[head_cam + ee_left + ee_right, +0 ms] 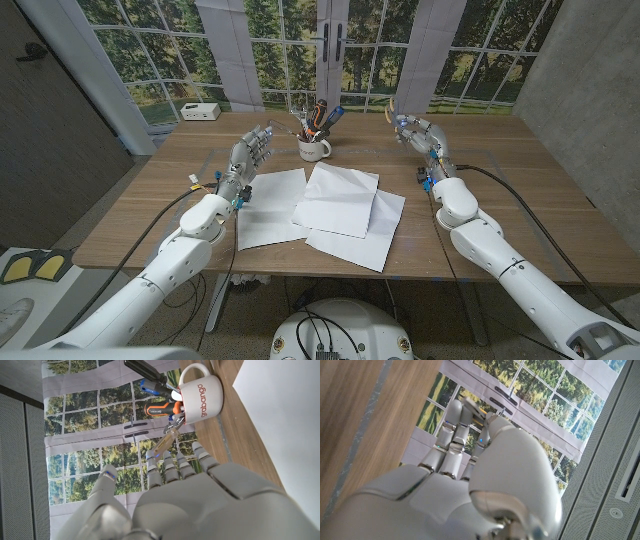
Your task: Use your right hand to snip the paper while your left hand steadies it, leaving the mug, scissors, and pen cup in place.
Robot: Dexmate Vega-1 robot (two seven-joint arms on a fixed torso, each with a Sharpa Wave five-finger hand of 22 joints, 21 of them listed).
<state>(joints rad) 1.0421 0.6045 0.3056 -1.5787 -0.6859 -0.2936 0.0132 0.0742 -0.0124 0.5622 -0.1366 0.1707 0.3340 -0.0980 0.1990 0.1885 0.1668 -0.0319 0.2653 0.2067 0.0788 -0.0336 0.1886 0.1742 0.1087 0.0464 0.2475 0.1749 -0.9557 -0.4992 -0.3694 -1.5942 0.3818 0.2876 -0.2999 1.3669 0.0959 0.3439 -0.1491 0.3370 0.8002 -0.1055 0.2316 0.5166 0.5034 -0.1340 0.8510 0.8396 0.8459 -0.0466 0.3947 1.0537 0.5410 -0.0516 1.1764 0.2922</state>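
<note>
Several white paper sheets (340, 200) lie overlapping in the middle of the wooden table (500, 190); an edge of paper (285, 420) shows in the left wrist view. Behind them stands a white mug (315, 149) lettered "grabango" (202, 397), holding several tools (160, 390) with black, blue and orange handles. My left hand (255, 148) is raised left of the mug, fingers straight and apart, holding nothing (190, 495). My right hand (415, 130) hovers at the back right, away from the paper, fingers partly curled and holding nothing (470, 475).
A small white box (200, 111) sits at the table's far left corner. Bare wood (360, 420) lies to the right of the sheets and along the front edge. A window backdrop closes the far side.
</note>
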